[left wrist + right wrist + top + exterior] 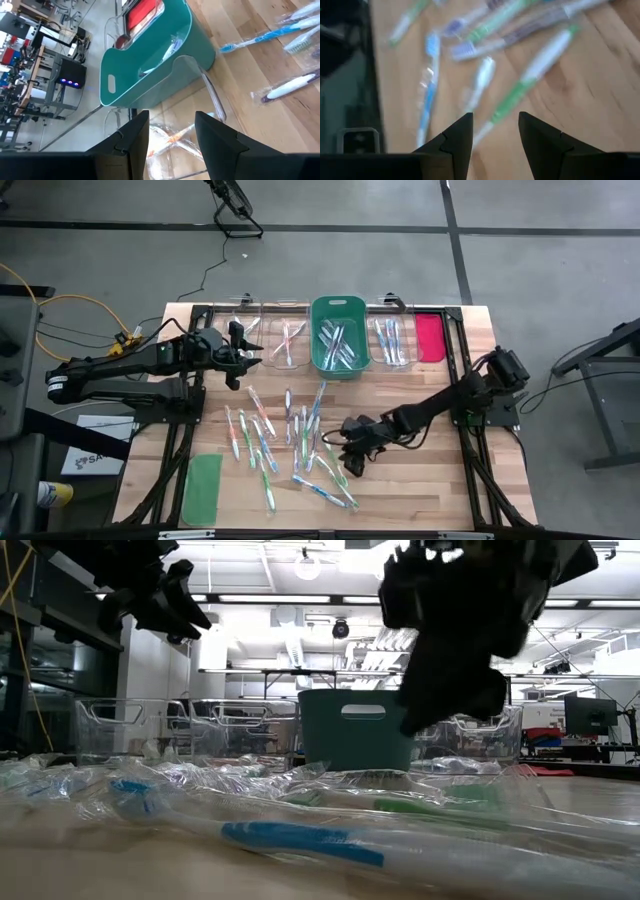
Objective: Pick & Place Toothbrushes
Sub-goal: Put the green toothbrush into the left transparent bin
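Wrapped plastic toothbrushes (290,435) litter the middle of a pale wooden slatted table (440,490) on a grey concrete floor (560,240), the left gripper (240,358) near the far-edge bins and the right gripper (352,452) over the scatter, both parted and empty.

From the low view the right gripper (455,650) is a dark blur hiding part of the teal bin (355,745), and the nearest toothbrushes (300,840) smear out of focus. The right wrist view blurs the toothbrushes (520,85) too. Overhead, the brushes in the clear bin (392,340) at 12 o'clock are two, crossed in an X.
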`<state>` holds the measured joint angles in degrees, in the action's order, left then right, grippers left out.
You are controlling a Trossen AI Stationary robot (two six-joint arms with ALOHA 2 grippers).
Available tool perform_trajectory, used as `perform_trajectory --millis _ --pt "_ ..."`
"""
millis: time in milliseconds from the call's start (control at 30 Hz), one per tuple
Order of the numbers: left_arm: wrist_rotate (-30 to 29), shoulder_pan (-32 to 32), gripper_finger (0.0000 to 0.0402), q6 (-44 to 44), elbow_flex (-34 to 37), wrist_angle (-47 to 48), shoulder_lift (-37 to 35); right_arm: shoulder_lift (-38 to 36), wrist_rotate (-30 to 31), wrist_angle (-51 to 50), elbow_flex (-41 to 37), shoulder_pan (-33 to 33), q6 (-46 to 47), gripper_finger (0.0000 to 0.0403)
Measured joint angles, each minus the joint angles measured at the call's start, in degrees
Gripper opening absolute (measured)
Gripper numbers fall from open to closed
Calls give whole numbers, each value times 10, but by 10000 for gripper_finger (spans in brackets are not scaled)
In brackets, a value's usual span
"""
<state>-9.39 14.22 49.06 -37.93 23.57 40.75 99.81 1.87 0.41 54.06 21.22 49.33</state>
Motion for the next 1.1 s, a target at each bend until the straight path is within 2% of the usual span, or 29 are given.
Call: perform_trajectory --millis 233,533,767,967,1100 --pt "0 0 155 1 0 1 0 0 50 16 17 17 16 152" --pt "0 0 155 -14 0 1 0 0 114 -80 74 12 56 152" --pt "0 0 155 -28 0 1 0 3 129 -107 89 -12 81 152" --pt "0 0 155 -44 0 1 0 62 118 -105 117 -22 76 152" --pt "0 0 155 -48 0 2 0 107 131 -106 152 -27 72 152"
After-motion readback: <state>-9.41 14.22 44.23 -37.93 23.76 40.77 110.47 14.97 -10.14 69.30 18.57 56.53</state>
